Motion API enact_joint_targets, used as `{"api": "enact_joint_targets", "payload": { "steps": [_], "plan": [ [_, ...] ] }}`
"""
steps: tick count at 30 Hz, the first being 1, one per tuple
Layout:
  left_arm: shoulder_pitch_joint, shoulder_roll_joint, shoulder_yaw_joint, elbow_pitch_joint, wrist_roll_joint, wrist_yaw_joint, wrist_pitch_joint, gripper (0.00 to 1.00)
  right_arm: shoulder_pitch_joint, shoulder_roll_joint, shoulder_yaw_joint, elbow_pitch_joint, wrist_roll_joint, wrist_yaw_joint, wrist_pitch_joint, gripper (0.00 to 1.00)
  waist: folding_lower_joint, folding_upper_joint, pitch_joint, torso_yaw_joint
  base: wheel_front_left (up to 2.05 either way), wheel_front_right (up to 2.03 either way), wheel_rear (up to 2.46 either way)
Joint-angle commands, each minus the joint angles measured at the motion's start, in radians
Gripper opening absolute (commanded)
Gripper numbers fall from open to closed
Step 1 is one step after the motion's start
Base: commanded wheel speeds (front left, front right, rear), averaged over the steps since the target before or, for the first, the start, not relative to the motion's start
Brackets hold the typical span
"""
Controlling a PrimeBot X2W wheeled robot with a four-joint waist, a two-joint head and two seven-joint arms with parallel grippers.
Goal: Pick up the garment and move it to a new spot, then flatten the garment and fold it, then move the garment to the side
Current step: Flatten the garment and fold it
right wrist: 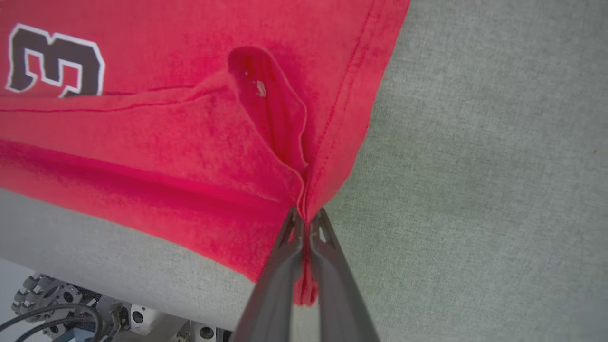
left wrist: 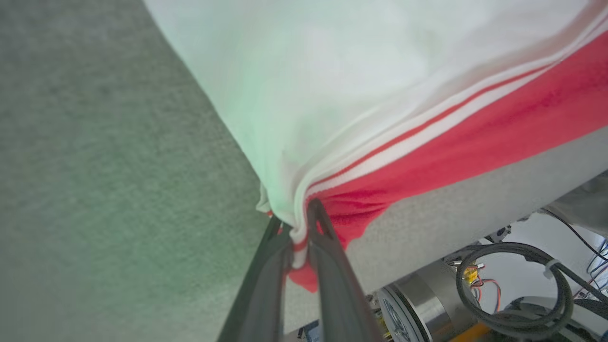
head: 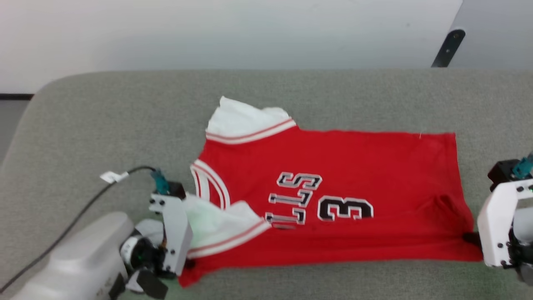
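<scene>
Left hand [left wrist: 297,216] and right hand [right wrist: 308,214] are each clamped on a near corner of the garment [head: 354,166]

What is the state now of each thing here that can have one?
garment: lying spread on the grey surface, lettering up, creased near the hem.
left gripper: shut on the garment at the near sleeve.
right gripper: shut on the garment at the near hem corner.
</scene>
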Motion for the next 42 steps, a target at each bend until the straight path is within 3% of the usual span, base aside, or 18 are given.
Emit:
{"api": "enact_joint_targets", "payload": {
  "steps": [1,6,12,25,27,28,29,30,42],
  "plan": [
    [0.059,0.006,-0.028,-0.007,-0.006,0.015,0.025,0.0,0.021,-0.014,-0.011,-0.007,0.009,-0.002,0.01,0.0,0.0,0.0,-0.015,0.013,0.0,0.0,0.0],
    [0.067,0.038,-0.029,-0.114,-0.007,0.059,0.047,0.0,0.062,-0.024,-0.042,-0.05,0.009,-0.002,0.048,0.0,0.0,0.0,-0.021,0.023,0.0,0.0,0.0],
    [0.082,0.061,-0.035,-0.163,0.025,0.083,0.012,0.0,0.091,0.014,-0.05,-0.059,-0.005,-0.002,0.066,0.0,0.0,0.0,0.003,0.023,0.0,0.0,0.0],
    [0.09,-0.018,-0.037,-0.009,0.016,0.067,-0.015,0.0,0.065,0.078,0.014,0.046,-0.032,-0.002,0.032,0.0,0.0,0.0,0.036,0.005,0.0,0.0,0.0],
    [0.086,-0.023,-0.034,-0.002,0.013,0.064,-0.016,0.05,0.059,0.077,0.018,0.052,-0.031,-0.002,0.027,0.0,0.0,0.0,0.035,0.005,0.0,0.0,0.0],
    [0.08,-0.028,-0.031,0.005,0.011,0.063,-0.016,0.25,0.055,0.075,0.022,0.059,-0.03,-0.002,0.023,0.0,0.0,0.0,0.031,0.005,0.0,0.0,0.0],
    [0.072,-0.029,-0.032,0.007,0.021,0.059,-0.017,0.78,0.053,0.072,0.027,0.066,-0.03,-0.002,0.017,0.0,0.0,0.0,0.027,0.006,0.0,0.0,0.0],
    [0.063,-0.026,-0.034,0.008,0.027,0.059,-0.015,1.0,0.05,0.069,0.031,0.073,-0.029,-0.002,0.012,0.0,0.0,0.0,0.023,0.007,0.0,0.0,0.0],
    [-0.007,0.066,-0.008,-0.108,0.022,0.1,0.051,1.0,0.055,0.057,0.035,0.123,-0.013,-0.002,-0.019,0.0,0.0,0.0,-0.02,0.031,0.0,0.0,0.0]
  ]
}}
